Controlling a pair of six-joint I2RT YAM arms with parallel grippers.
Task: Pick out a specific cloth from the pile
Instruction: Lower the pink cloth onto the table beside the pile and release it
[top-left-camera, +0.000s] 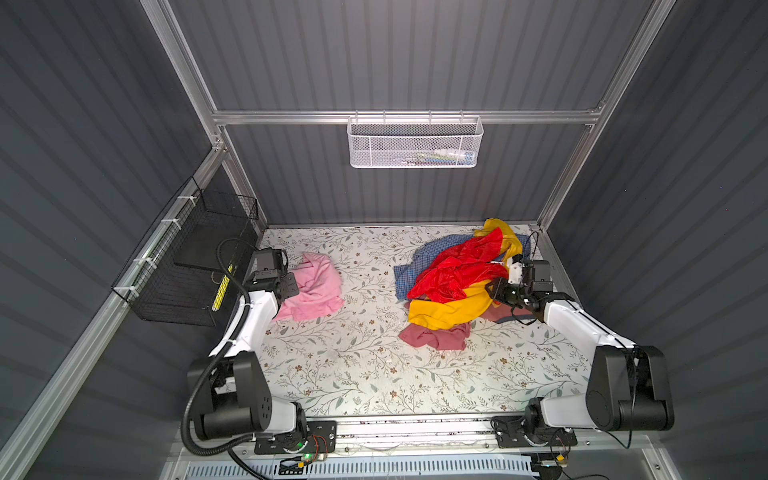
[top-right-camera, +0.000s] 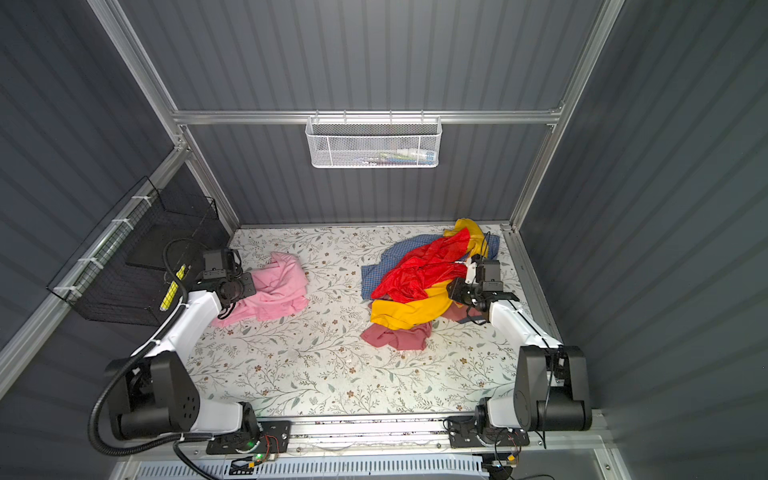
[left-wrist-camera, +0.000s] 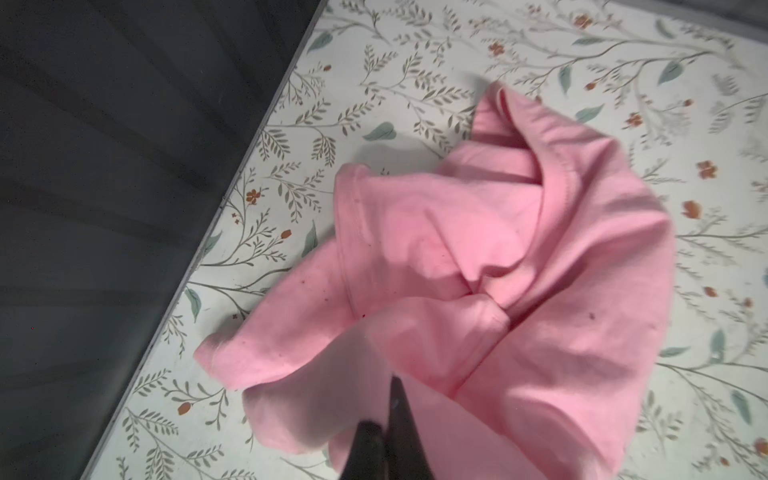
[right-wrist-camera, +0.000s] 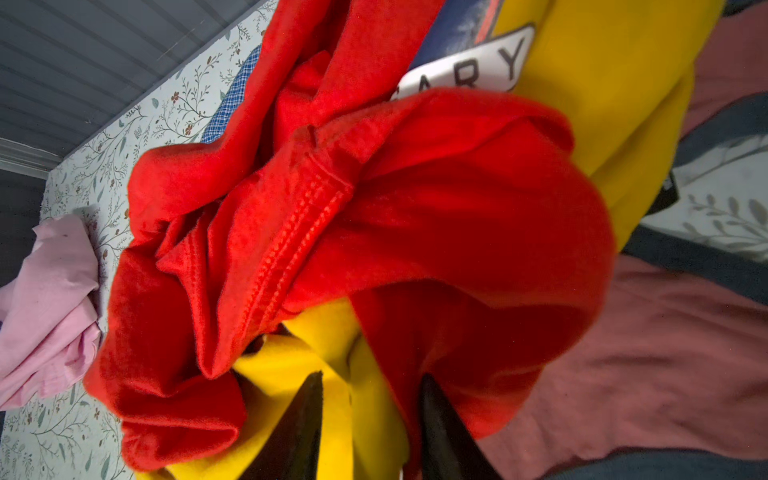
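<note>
Cloth (top-left-camera: 316, 286), light pink, crumpled at left of floral worktop (top-left-camera: 353, 374), well apart from pile (top-left-camera: 457, 282) at right. Left tool (left-wrist-camera: 392, 399) closed, pinching a fold of it. Right tool (right-wrist-camera: 370, 386) partly spread amid pile, yellow fabric (right-wrist-camera: 332, 332) between jaws.

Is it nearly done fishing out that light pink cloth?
Mostly. Done: the light pink cloth lies alone on the table, clear of the pile. In hand: the left pincer is shut on it; the right pincer sits in the pile, yellow fabric between its jaws. Left: probably only letting go.
</note>
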